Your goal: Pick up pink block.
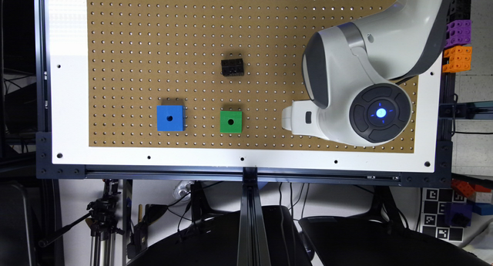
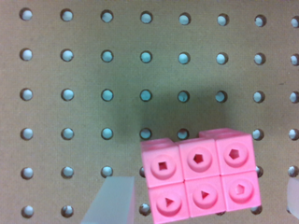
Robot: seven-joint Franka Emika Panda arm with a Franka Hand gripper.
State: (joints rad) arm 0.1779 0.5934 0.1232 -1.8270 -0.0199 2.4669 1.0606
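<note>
The pink block (image 2: 200, 179), a bright pink brick with six round sockets, lies flat on the brown pegboard (image 2: 93, 74) in the wrist view. My gripper (image 2: 201, 205) is open and hovers over it, the block sitting between the two pale fingers (image 2: 112, 203). There is a gap between the block and each finger, and the block sits slightly skewed to them. In the exterior view the gripper (image 1: 293, 118) is the white part low on the right of the board, and the arm hides the pink block there.
A black studded brick (image 1: 232, 67) sits mid-board. A green cube (image 1: 231, 122) and a blue cube (image 1: 170, 118) stand to the exterior view's left of the gripper. The white frame (image 1: 246, 160) rims the pegboard. Purple and orange blocks (image 1: 457, 46) are stacked off the board's right edge.
</note>
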